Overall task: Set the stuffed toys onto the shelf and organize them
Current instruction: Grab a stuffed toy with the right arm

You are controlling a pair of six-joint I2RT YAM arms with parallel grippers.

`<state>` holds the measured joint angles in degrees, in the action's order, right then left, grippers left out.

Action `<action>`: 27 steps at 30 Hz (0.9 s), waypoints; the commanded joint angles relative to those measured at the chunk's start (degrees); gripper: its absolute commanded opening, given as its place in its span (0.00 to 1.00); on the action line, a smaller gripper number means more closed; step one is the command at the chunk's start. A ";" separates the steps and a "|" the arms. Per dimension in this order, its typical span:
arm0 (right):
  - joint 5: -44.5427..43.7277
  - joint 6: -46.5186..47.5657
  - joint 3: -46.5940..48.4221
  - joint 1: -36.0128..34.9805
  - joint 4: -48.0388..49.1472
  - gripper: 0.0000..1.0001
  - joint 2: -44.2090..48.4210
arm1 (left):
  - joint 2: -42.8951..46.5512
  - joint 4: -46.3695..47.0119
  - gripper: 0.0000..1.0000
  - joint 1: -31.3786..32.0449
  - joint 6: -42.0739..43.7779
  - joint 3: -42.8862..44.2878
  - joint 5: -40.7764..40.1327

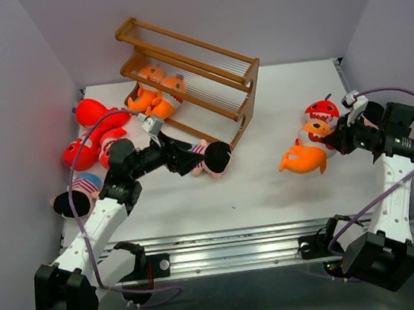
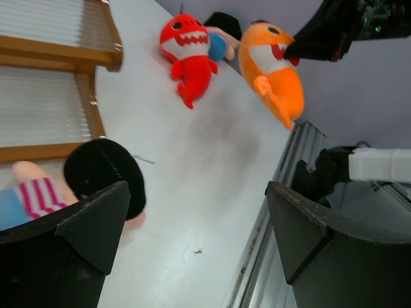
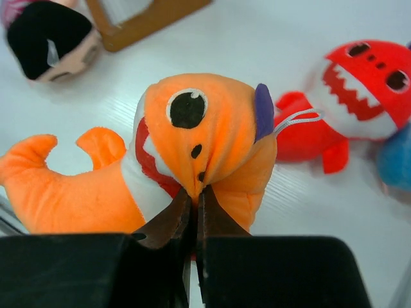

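The top camera looks down from above and behind the 2 arm bases, facing the far wall. From a distance it takes in the whole surface (image 1: 256,194), the shelf (image 1: 190,74) and both arms. The left wrist camera sits low and rolled sideways, looking past the left end effector (image 2: 199,218) across toward the right arm. The right wrist camera hangs very close over the right end effector (image 3: 194,192), facing left. All 3 views share the orange fish (image 1: 305,160), red shark (image 1: 321,110) and black-haired doll (image 1: 215,158).
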<state>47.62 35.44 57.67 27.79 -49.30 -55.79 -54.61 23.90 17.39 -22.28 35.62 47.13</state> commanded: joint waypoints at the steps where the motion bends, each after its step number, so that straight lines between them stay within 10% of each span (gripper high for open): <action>1: 16.79 -5.54 -1.23 0.51 4.98 0.01 1.38 | -1.11 3.70 0.99 7.55 -7.04 0.51 -2.55; 10: 15.23 -23.66 -10.12 -0.11 25.38 0.01 9.20 | -4.71 7.83 0.99 30.40 -21.22 3.48 -29.88; 27: 12.77 -21.64 -15.22 -0.11 23.63 0.01 15.97 | -29.58 -1.92 0.99 43.08 -16.66 24.41 -40.54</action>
<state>60.58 14.74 42.78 27.73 -29.02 -41.01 -82.89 23.40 59.48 -41.76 54.87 10.02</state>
